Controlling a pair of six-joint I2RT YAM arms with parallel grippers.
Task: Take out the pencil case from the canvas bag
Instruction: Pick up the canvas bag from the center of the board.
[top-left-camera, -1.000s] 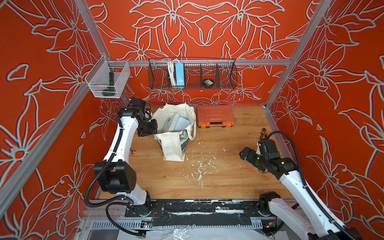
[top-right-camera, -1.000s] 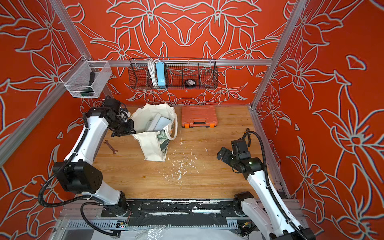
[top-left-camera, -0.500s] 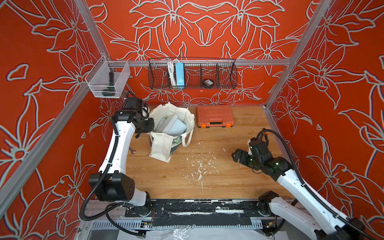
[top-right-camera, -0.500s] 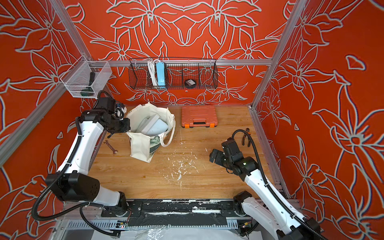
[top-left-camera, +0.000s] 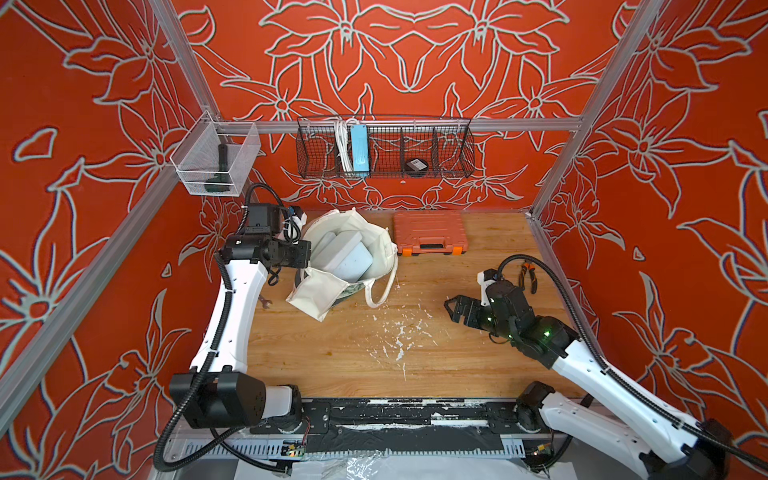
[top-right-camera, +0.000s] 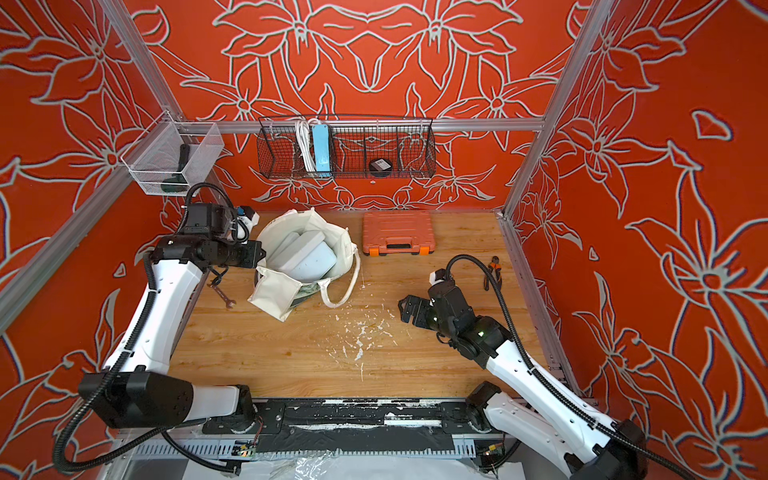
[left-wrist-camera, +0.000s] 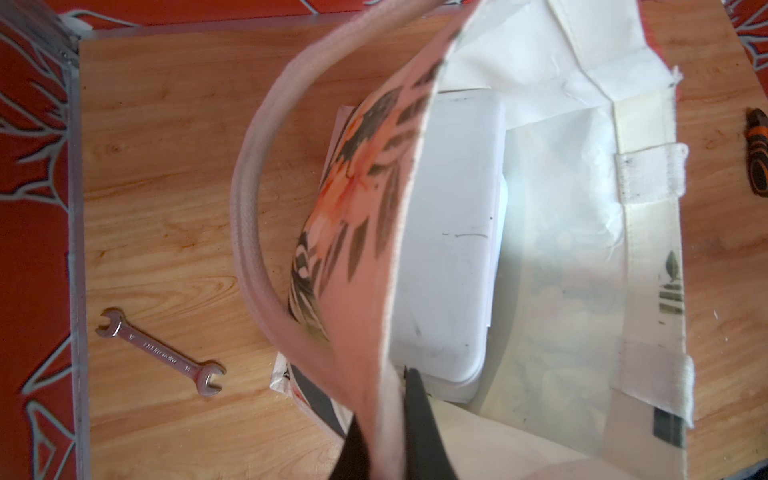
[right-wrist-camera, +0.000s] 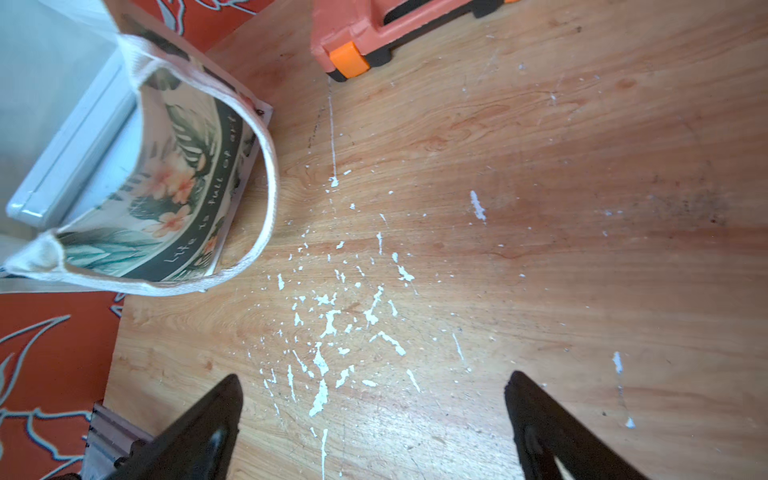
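Looking into the cream-white canvas bag (top-left-camera: 316, 291) with its looped handles and tropical flower print, we find the pale blue-white, round-cornered rectangular pencil case (top-left-camera: 351, 259) inside it, leaning on edge against the far cloth wall. Both top views show more pale slabs beside it, and we cannot tell whether these are separate things. The bag stands with its mouth wide open at the back of the wooden surface (top-left-camera: 332, 353), on the left arm's side, with one handle loop draped onto the wood. The left pincer (left-wrist-camera: 386, 415) is clamped on the bag's rim at the printed face, the cloth pinched between its dark fingers. The right pincer (right-wrist-camera: 374, 376) hangs with its jaws spread wide and empty over wood speckled with white flecks, well apart from the bag. Near the bag, not touching it, a closed orange plastic tool case (top-left-camera: 430, 230) lies flat. A black wire basket (top-left-camera: 451, 151) on the back wall holds an upright light blue power strip (top-left-camera: 358, 149) with a bundled white cable (top-left-camera: 341, 145) beside it, and a small black round item (top-left-camera: 416, 165) in a compartment further along. A translucent box-shaped bin (top-left-camera: 193, 168) on the side rail holds a dark handled tool (top-left-camera: 221, 170). A silver open-ended wrench (left-wrist-camera: 160, 351) lies beside the bag, and orange-and-black pliers (top-left-camera: 525, 276) lie by the opposite wall.
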